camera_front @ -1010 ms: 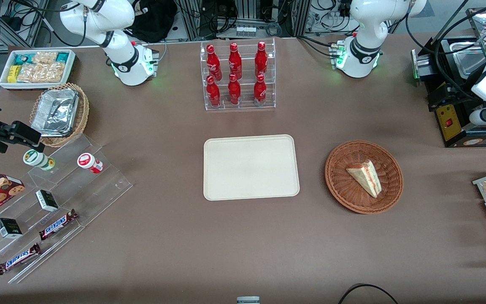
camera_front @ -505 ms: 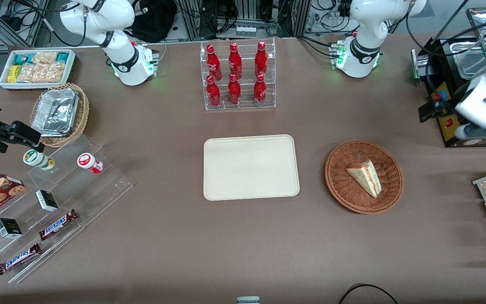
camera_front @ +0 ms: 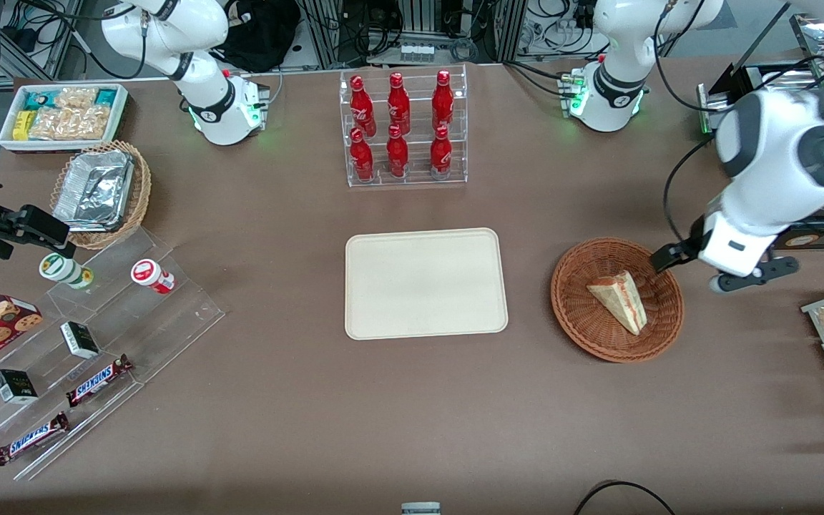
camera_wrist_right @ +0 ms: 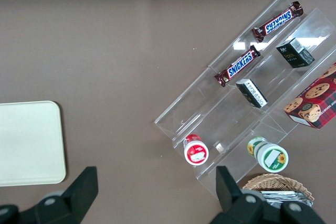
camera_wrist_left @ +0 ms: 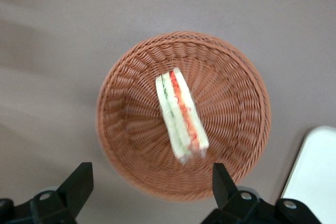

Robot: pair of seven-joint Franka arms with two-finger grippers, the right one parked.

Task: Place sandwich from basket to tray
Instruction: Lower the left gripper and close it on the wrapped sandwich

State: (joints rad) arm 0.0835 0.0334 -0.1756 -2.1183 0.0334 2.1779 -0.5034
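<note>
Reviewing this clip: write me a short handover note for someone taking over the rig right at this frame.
Gripper: open and empty, hovering above the basket's edge toward the working arm's end of the table; nothing is touched yet.
Sandwich: lying in the basket, red and green filling visible at its cut edge.
Tray: beside the basket, toward the parked arm's end, nothing on it.
Done: only the approach to the basket.
Left: centre over the sandwich, descend, close on it, lift, carry it to the tray, release.
</note>
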